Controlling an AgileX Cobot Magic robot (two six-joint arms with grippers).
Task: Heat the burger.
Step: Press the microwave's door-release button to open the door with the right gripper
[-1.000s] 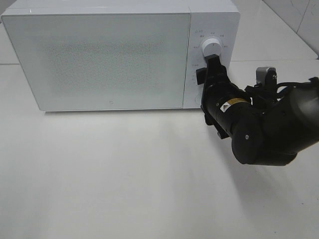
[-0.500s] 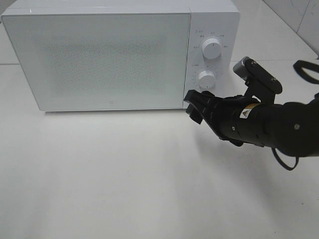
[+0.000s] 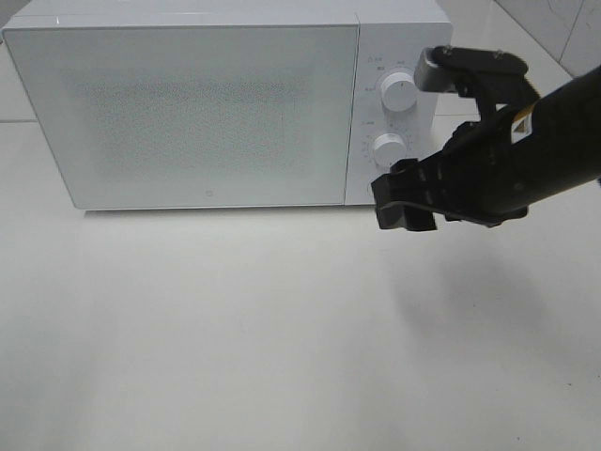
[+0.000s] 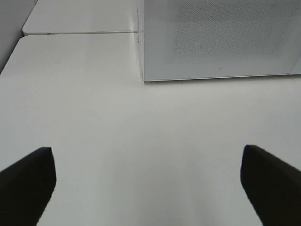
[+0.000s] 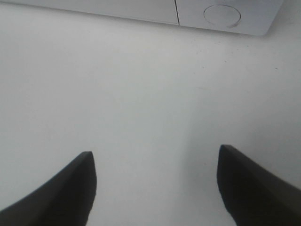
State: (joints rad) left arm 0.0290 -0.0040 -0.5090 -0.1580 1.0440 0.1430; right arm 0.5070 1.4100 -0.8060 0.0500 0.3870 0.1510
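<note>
The burger is out of view. A white microwave [image 3: 188, 103] stands at the back with its door shut. Its frosted door hides the inside. My right gripper [image 3: 402, 209] hangs just in front of the microwave's lower right corner, below the two white knobs [image 3: 398, 91]. In the right wrist view the right gripper [image 5: 156, 153] is open and empty over the white table, with the microwave's base [image 5: 117, 7] ahead. My left gripper [image 4: 146, 149] is open and empty, low over the table, facing the microwave's left front corner [image 4: 221, 37]. It does not show in the exterior view.
The microwave's control panel has a lower knob [image 3: 387, 147] and a round button [image 5: 222, 15] at the bottom. The white table [image 3: 235, 329] stretches in front. A tiled wall shows at the back right.
My right arm drew back from the knobs, swung down and rolled over. Its gripper now sits in front of the microwave's lower right corner. The microwave has not changed.
</note>
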